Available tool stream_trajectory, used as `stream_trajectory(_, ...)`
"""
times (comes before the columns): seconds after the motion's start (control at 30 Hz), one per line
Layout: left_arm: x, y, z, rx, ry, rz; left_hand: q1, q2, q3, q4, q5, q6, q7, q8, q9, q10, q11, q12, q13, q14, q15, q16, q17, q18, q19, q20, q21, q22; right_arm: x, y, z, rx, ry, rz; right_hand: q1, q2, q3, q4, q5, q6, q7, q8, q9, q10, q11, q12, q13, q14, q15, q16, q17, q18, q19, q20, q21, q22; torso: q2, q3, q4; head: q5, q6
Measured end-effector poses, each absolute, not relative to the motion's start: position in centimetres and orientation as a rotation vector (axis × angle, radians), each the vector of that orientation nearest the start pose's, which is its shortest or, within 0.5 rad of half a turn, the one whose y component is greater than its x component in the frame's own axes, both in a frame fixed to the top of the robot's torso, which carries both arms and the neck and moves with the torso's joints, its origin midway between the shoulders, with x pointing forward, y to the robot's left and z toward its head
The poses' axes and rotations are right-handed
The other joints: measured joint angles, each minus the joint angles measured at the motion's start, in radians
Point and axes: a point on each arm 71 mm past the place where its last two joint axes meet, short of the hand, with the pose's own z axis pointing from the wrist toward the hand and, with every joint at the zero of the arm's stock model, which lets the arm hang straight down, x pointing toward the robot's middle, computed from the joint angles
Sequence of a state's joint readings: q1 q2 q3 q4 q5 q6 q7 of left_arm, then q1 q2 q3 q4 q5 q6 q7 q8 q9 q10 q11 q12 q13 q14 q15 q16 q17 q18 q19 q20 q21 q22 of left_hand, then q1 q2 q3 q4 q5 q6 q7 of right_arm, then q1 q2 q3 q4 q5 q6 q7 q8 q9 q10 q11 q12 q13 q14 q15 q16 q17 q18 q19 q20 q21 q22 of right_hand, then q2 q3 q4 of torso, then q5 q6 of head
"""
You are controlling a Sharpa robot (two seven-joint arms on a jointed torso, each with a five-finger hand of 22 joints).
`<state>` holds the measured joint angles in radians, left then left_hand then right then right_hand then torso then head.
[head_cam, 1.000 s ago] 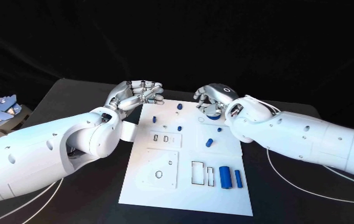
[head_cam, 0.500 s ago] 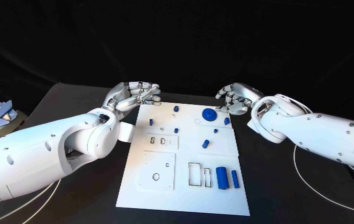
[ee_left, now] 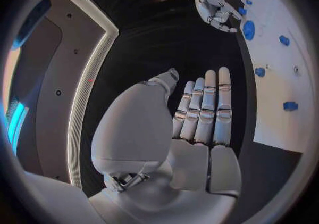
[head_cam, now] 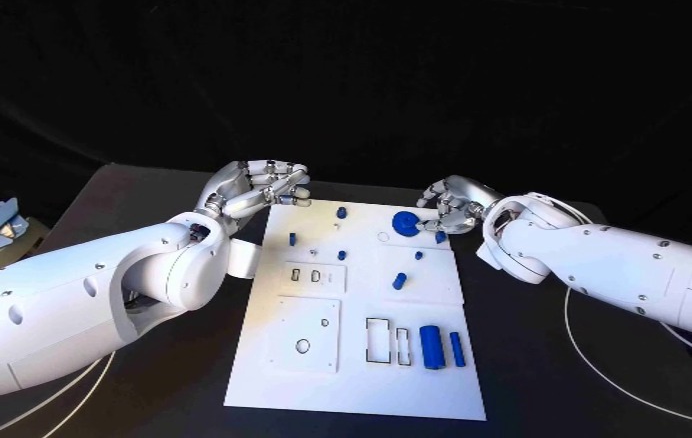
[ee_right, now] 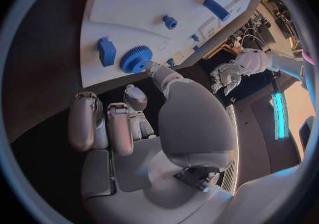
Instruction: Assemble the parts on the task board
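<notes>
Both hands at the task board's far edge, nothing held.
Head view: the task board [head_cam: 361,358] lies mid-bench; left hand [head_cam: 260,186] curled, empty, off its far left corner. Right wrist view: right hand [ee_right: 126,128] loosely open beside the blue gear [ee_right: 135,58].

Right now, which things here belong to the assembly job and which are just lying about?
Job:
- task board
- blue gear, right hand beside it
- two blue bars
- small blue pieces
- left hand, holding nothing

Lying about:
- nothing on the black table
</notes>
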<state>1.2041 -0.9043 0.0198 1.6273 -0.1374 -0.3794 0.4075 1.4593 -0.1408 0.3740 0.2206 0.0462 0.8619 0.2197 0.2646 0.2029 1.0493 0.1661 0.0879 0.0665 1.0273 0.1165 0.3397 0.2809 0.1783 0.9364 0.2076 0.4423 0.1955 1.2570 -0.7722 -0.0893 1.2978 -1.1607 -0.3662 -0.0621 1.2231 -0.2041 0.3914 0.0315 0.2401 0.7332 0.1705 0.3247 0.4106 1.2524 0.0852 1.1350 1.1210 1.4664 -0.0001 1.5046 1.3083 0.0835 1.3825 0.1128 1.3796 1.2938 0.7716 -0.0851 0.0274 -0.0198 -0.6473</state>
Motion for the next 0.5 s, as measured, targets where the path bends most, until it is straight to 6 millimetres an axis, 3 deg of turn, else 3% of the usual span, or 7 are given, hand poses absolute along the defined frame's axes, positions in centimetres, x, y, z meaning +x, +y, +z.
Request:
stream_trajectory(0.1,47.8,21.1,-14.2,-0.942,1.349,-1.546,0.000,0.000,0.000,0.000,0.000,0.000,0.000,0.000,0.000,0.000,0.000,0.000,0.000,0.000,0.000,0.000,0.001,0.000,0.000,0.000,0.000,0.000,53.4,-23.4,-18.9,0.162,1.679,0.635,0.005,0.005,-0.004,0.004,0.000,-0.003,0.003,0.004,0.002,0.011,0.001,0.036,0.032,0.000,0.007,0.004,0.000,0.000,0.004,0.004,0.005,0.006,0.000,0.0000,0.0000,0.000,0.000)
stream_trajectory(0.5,47.9,21.1,-14.2,-0.941,1.350,-1.546,0.000,0.000,0.000,0.000,0.000,0.000,0.000,0.000,0.000,0.000,0.000,0.000,0.000,0.000,0.000,0.000,0.001,0.000,0.000,0.000,0.000,0.000,54.0,-22.1,-19.6,0.159,1.690,0.637,0.005,0.005,-0.004,0.004,0.000,-0.003,0.003,0.008,0.004,0.018,0.001,0.052,0.049,0.000,0.007,0.004,0.000,0.000,0.003,0.004,0.005,0.009,0.002,-0.0004,0.0008,-0.004,-0.003)
